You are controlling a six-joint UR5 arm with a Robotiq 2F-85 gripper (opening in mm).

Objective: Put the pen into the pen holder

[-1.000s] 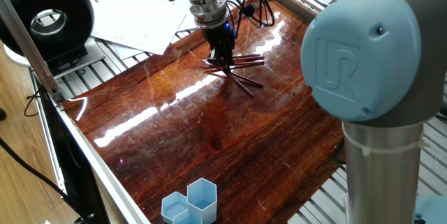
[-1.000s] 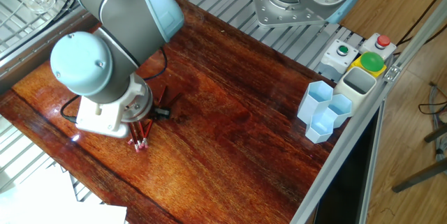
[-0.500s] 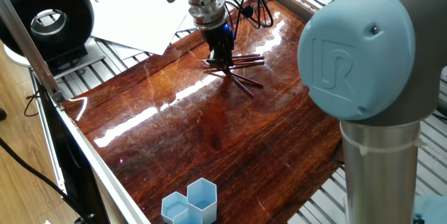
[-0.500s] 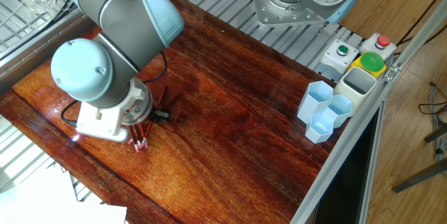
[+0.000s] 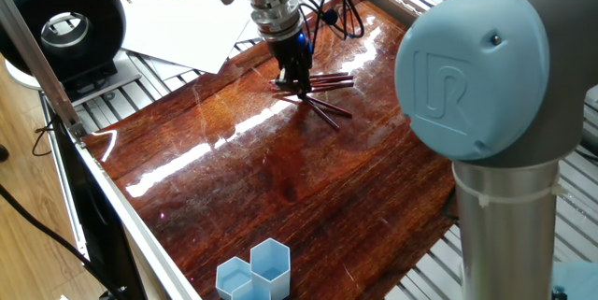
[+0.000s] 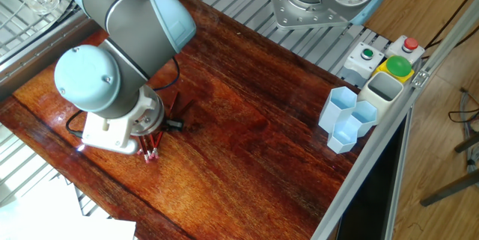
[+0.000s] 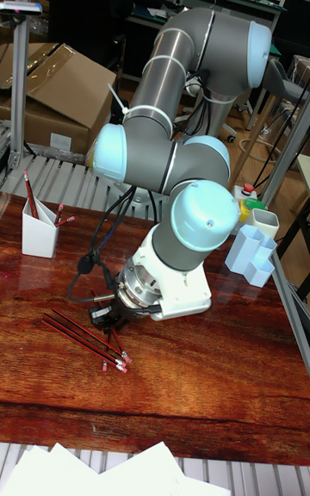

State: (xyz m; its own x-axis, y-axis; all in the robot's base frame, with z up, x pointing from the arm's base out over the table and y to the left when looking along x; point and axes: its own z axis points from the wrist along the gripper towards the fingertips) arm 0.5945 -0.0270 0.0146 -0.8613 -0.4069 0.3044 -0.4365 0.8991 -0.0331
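Observation:
Several dark red pens lie in a loose pile on the wooden table; their ends also show in the other fixed view and the tall view. My gripper points down at a slight tilt into the pile's left end. Its fingers stand partly open and are not shut on a pen. In the tall view the gripper shows dark under the wrist. The white pen holder stands at the far left table corner with a few pens in it, well away from the gripper.
Light blue honeycomb cups and a cream cup stand at one table edge, by a button box. Paper sheets and a black round device lie beyond the opposite edge. Cables hang near the wrist.
The arm's wrist and elbow have shifted very slightly. The gripper stays at the pile and the pens have not moved.

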